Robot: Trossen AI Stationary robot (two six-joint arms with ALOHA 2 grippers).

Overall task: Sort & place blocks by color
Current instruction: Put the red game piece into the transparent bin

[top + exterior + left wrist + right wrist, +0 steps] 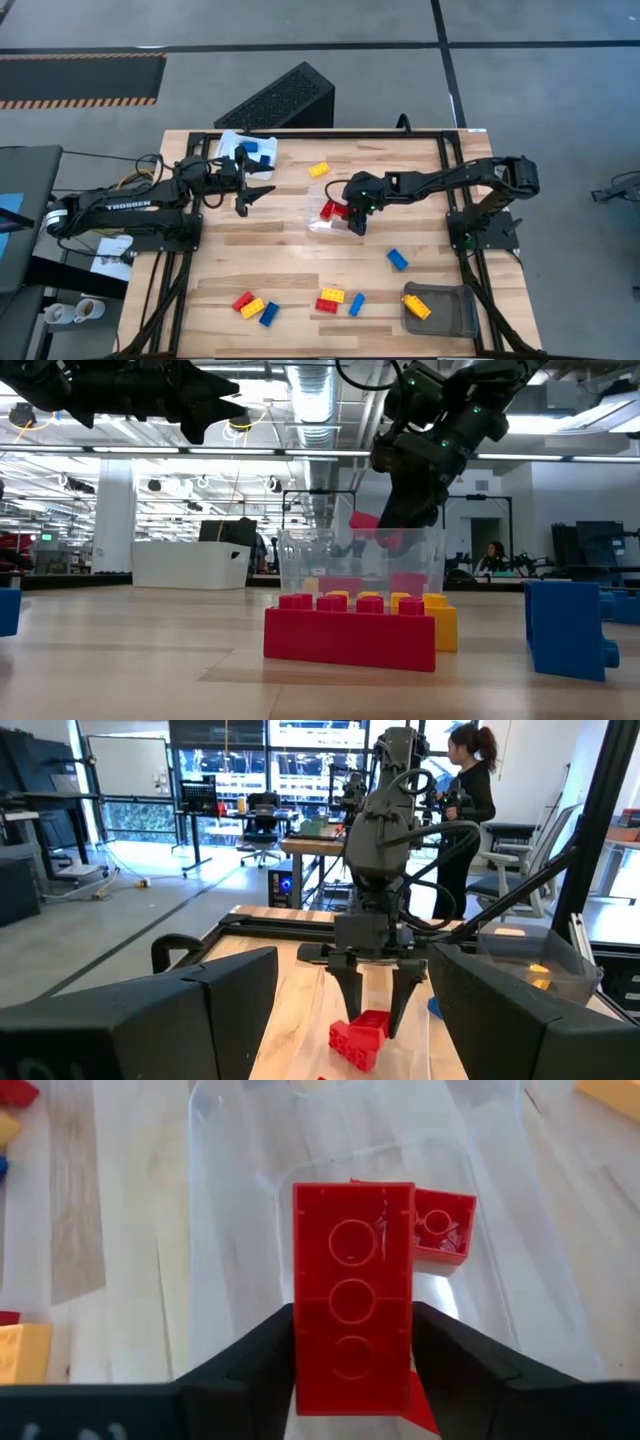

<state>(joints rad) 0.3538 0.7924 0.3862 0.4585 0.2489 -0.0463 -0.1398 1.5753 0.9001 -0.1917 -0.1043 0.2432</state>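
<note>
My right gripper [356,218] hangs over the clear tray [322,224] at mid-table, shut on a red block [352,1280]. A second red block [443,1228] lies on the tray floor beneath it. My left gripper [255,195] hovers open and empty at the table's left, beside the white tray [232,143] that holds blue blocks [252,152]. Loose blocks lie flat on the table: a yellow one [318,170], a blue one [397,260], and several red, yellow and blue ones along the near edge [330,300]. My right gripper pinches the red block between its two fingers, one on each long side [300,1350], at the end nearer the wrist. The fingers come from above, pointing down. The block's hollow underside faces the wrist camera. It is lifted clear, within the clear tray's walls [300,560].
A grey tray [445,318] at the near right corner holds a yellow block [417,306]. A black slatted box [280,100] stands beyond the table's far edge. Bare wood shows between the clear tray and the near row of blocks. A person [470,790] stands in the room beyond.
</note>
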